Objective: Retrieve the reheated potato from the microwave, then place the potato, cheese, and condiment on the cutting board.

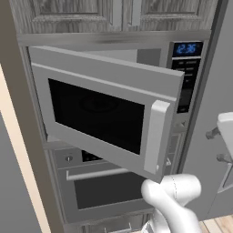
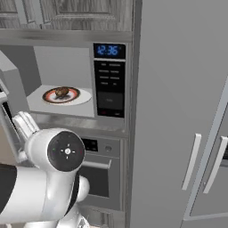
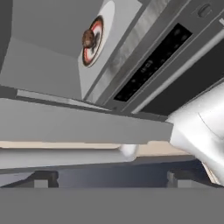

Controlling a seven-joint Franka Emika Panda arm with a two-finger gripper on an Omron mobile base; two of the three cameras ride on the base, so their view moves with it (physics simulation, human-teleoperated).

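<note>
The microwave [image 1: 187, 68] stands with its door [image 1: 100, 113] swung wide open to the left. Inside, the potato [image 2: 62, 92] sits on a round plate with a red rim [image 2: 79, 97] on the cavity floor. The hand view, rolled sideways, shows the same potato [image 3: 89, 38] on that plate [image 3: 101, 31]. My gripper [image 3: 111, 179] is open, its fingertips [image 3: 43, 178] far apart, off to the right of the open door's edge [image 3: 87, 127] and its pale handle [image 3: 65, 157]. Nothing is held. The cheese, the condiment and the cutting board are out of view.
A steel oven with a bar handle [image 1: 98, 174] sits directly under the microwave. A tall grey fridge [image 2: 178, 111] with long handles stands to the right. Wooden cabinets [image 1: 113, 13] hang above. My white arm [image 2: 53, 178] rises in front of the oven.
</note>
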